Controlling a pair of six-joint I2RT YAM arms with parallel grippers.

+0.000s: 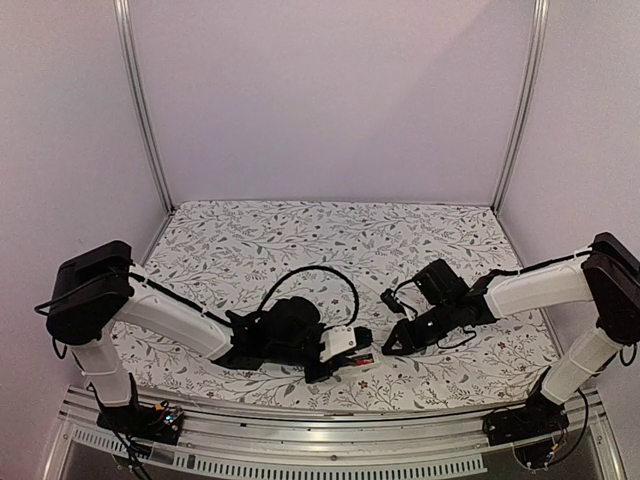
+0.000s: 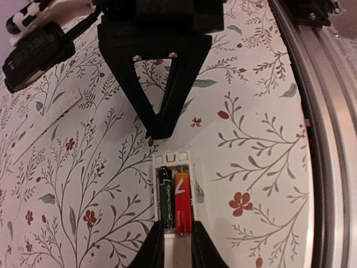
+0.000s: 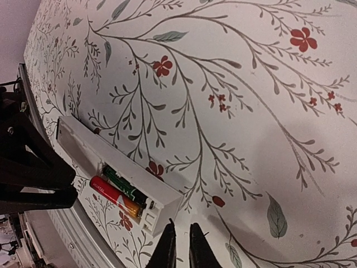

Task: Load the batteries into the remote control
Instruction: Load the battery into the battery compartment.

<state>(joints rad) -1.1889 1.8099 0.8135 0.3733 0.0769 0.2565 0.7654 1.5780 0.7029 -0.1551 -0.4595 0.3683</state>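
Looking down, we find the flower-printed desk [image 1: 300, 225]. The left tool [image 2: 177, 226] is over one end of the remote control [image 2: 173, 159]. The right tool [image 3: 182, 224], pinched together and empty, hangs just beside the other end. The remote control is a slim white bar near the desk's front edge (compartment uncovered). Inside, the batteries [image 2: 181, 198] lie side by side, one black-green, one red-orange.
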